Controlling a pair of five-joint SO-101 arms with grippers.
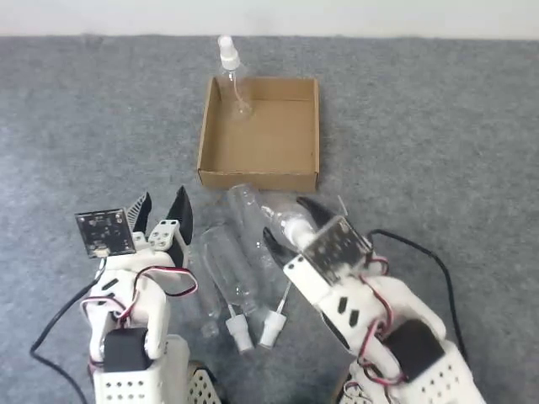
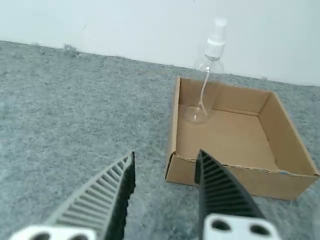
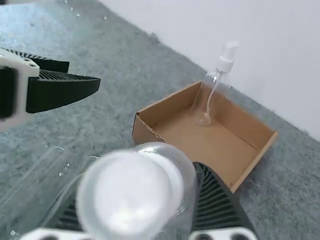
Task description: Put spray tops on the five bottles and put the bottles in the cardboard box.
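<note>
Clamping a capped bottle (image 1: 248, 210) at 6 o'clock from the box (image 1: 315, 126) is the right gripper (image 1: 290, 227); the left gripper (image 1: 162, 202) gapes wide, empty, at 8 o'clock. A second bottle (image 1: 232, 76) stands in the box's 11 o'clock corner.

You get the right gripper's (image 1: 285, 219) bottle (image 3: 135, 190) only as a close blur hiding one fingertip; left arm (image 1: 130, 337) and right arm (image 1: 396, 337) run off the high view's lower edge.

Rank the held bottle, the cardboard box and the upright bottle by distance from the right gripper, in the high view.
1. Held bottle, in the right gripper.
2. Cardboard box, just ahead.
3. Upright bottle, at the box's far corner.
</note>
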